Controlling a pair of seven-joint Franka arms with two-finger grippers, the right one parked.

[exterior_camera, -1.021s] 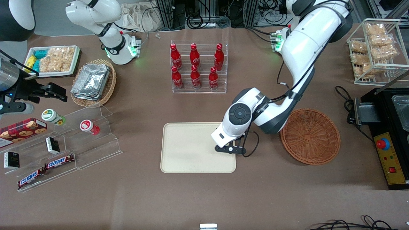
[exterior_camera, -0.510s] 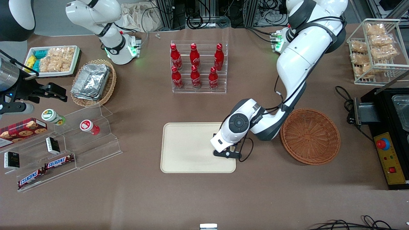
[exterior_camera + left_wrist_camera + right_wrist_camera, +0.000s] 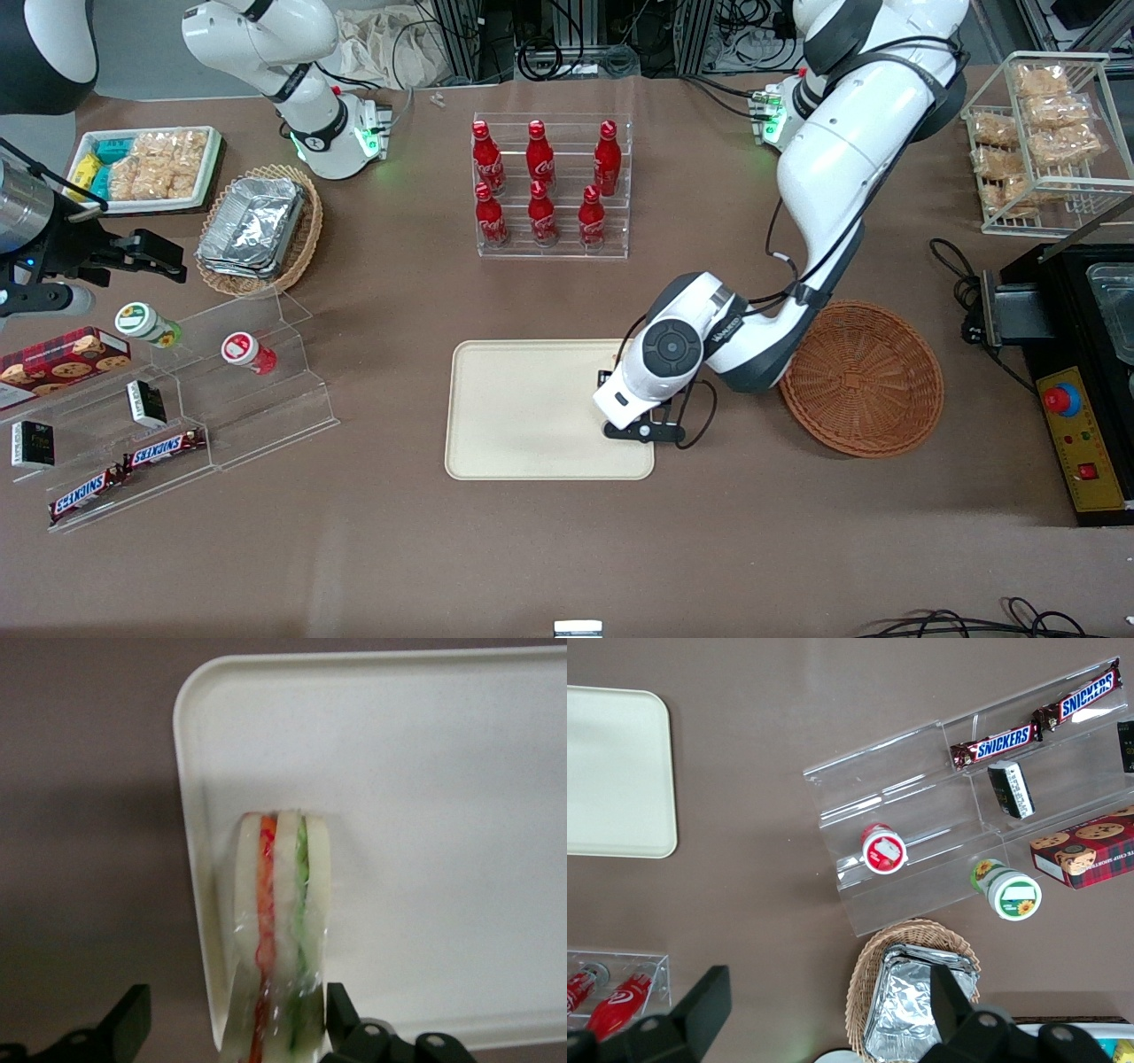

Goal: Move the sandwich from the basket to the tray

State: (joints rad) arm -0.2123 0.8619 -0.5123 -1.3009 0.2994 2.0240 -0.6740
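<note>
The wrapped sandwich [image 3: 282, 904] stands on edge on the cream tray [image 3: 443, 815], close to its rim, with white bread and orange-red and green layers. My left gripper [image 3: 237, 1001] is open around it. One finger [image 3: 341, 1019] is close against the wrap and the other finger [image 3: 133, 1023] stands clear of it over the brown table. In the front view the gripper [image 3: 644, 431] hangs over the tray [image 3: 523, 416] at its edge beside the round reddish-brown basket [image 3: 864, 381], which has nothing in it. The wrist hides the sandwich there.
A rack of red bottles [image 3: 549, 186] stands farther from the front camera than the tray. A clear stepped stand with snacks [image 3: 204, 390] and an oval basket of foil containers [image 3: 261, 226] lie toward the parked arm's end. A black machine [image 3: 1081, 372] sits beside the round basket.
The wrist came down a little over the tray's edge and hardly shifted sideways. The tray and basket have not moved.
</note>
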